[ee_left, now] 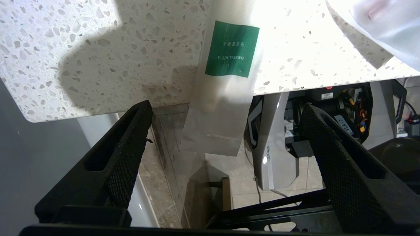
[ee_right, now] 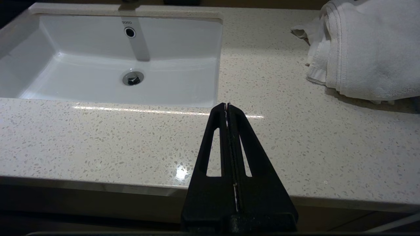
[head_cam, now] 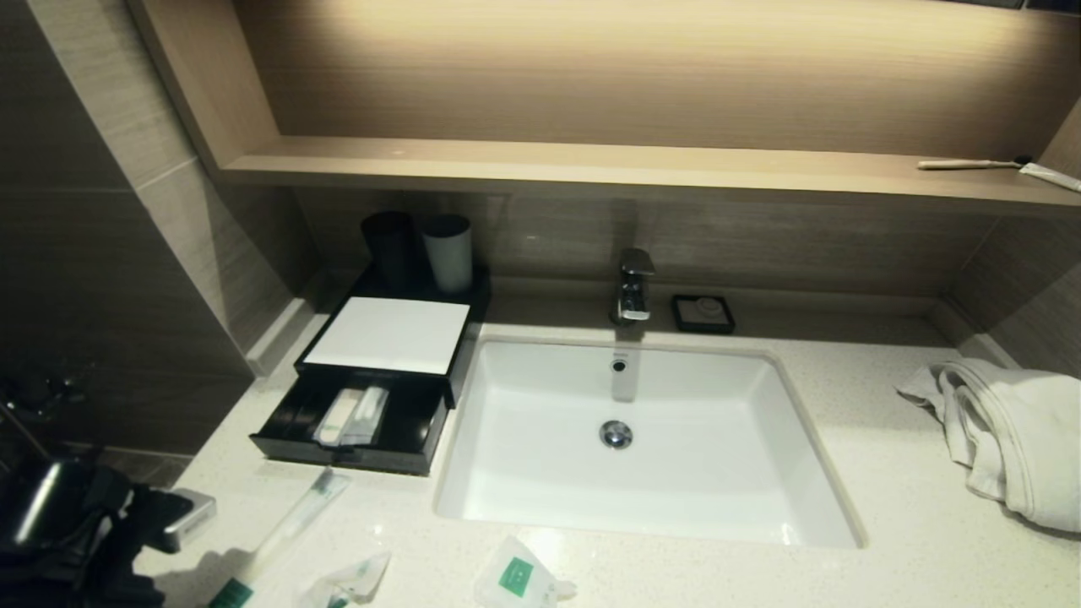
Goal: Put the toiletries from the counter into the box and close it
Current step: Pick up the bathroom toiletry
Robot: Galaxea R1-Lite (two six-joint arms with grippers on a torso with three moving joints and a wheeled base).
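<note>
Left arm's tucked low at the robot's left, its left gripper pointing downward with the two black fingers spread wide apart, nothing pinched between them. Right gripper sits out front, level, both fingers pressed flat together, no gap at all.

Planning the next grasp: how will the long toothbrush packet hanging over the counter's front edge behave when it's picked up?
The toothbrush packet looks light. Its empty clear end past the counter edge probably flops. The glossy film may slip between the open left gripper fingers, so gripping over the stiffer brush seems safer.
</note>
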